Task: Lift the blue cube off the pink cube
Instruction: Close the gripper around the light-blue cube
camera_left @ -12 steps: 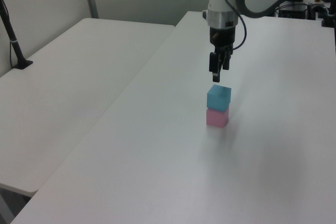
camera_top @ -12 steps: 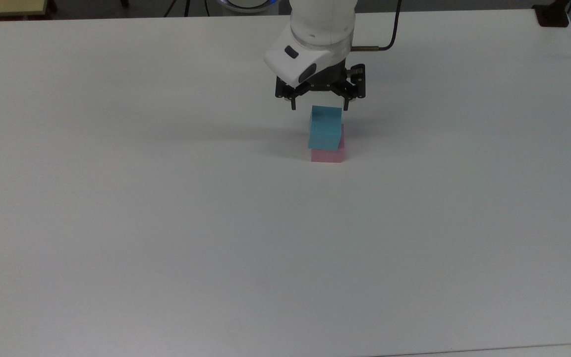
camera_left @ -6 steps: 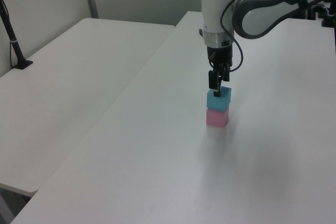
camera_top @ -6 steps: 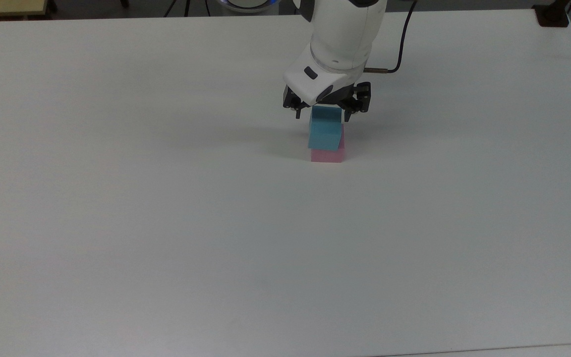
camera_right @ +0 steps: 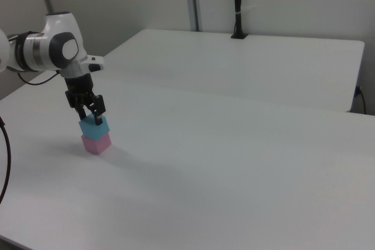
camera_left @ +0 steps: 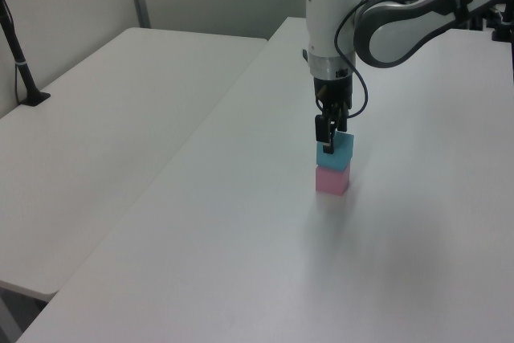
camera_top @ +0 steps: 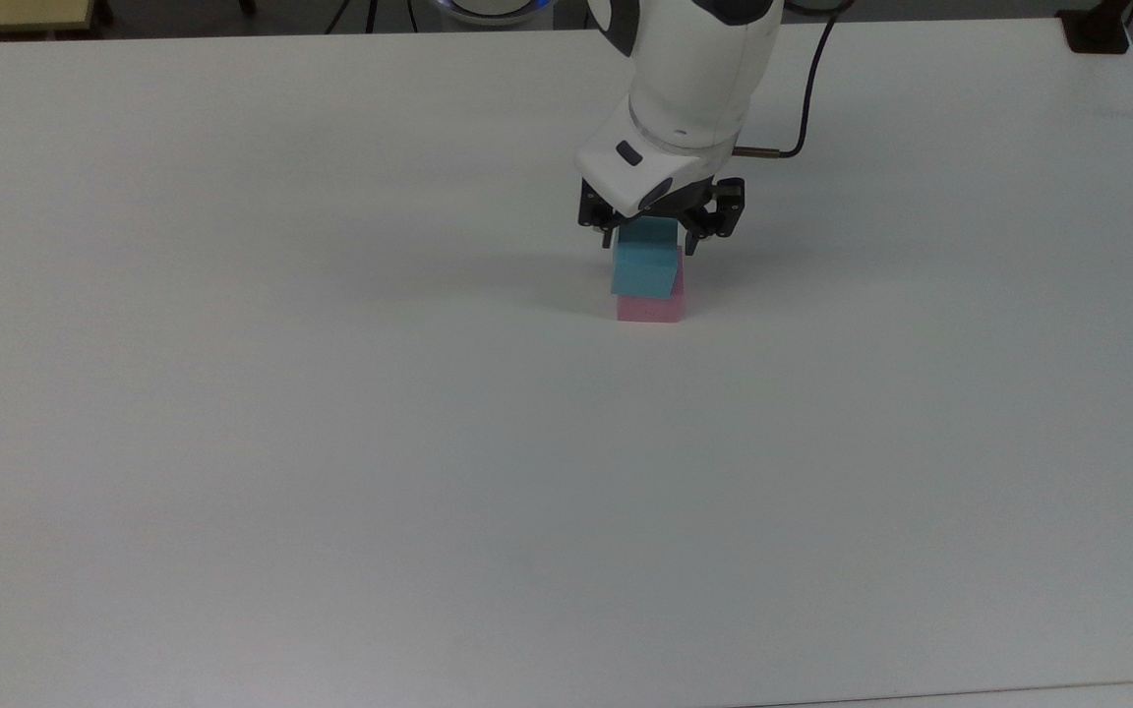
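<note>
Blue cube (camera_top: pixel 643 267) sits on top of the pink cube (camera_top: pixel 651 307), stack near the far middle of the white bench (camera_top: pixel 330 442). In the top view the blue cube is turned slightly and overhangs the pink one toward the top view's left; contact between the two is full-face otherwise.

End effector (camera_top: pixel 653 241) is down over the blue cube, fingers spread apart and straddling its upper part, one on either side as the top view shows it. No closure on the cube is evident; nothing is held. In the left view one dark finger (camera_left: pixel 327 136) overlaps the near face of the blue cube.

Risks, as judged from this state:
- The blue cube's slight rotation against the finger line could mean the pads meet corners rather than flat faces on closing, twisting the cube or letting it slip.
- If the fingers reach too low, they may pinch or drag the pink cube as well, lifting or shifting both.
- Off-centre closing would push the blue cube sideways first and could slide it off the stack or nudge the pink cube along the bench.

Arm pose: wrist pointing straight down, last link vertical above the stack, forearm reaching in from the far edge of the bench; a cable loops off the wrist on the top view's right.
</note>
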Tool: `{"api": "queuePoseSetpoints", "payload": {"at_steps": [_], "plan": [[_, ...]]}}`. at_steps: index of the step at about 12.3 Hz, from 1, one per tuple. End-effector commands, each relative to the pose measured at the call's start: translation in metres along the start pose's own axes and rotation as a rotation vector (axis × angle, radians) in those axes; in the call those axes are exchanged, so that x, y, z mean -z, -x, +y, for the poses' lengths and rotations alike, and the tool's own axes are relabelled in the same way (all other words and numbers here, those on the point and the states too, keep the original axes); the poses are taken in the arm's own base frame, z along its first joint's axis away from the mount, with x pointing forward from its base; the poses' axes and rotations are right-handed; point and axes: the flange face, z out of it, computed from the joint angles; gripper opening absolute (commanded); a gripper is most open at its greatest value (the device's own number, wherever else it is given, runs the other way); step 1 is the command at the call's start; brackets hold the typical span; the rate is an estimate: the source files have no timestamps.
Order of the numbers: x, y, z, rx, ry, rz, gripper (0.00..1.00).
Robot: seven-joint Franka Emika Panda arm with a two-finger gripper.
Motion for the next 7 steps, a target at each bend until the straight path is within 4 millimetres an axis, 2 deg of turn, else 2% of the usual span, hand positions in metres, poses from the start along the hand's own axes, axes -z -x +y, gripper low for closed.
{"api": "queuePoseSetpoints", "payload": {"at_steps": [1, 2, 4, 7], "plan": [[0.003, 0.005, -0.012, -0.012, 0.007, 0.025, 0.49], [0.009, 0.004, -0.01, -0.016, 0.005, 0.029, 0.42], [0.025, 0.005, -0.002, -0.02, -0.004, 0.048, 0.41], [0.041, -0.006, 0.038, 0.012, -0.006, 0.073, 0.41]]}}
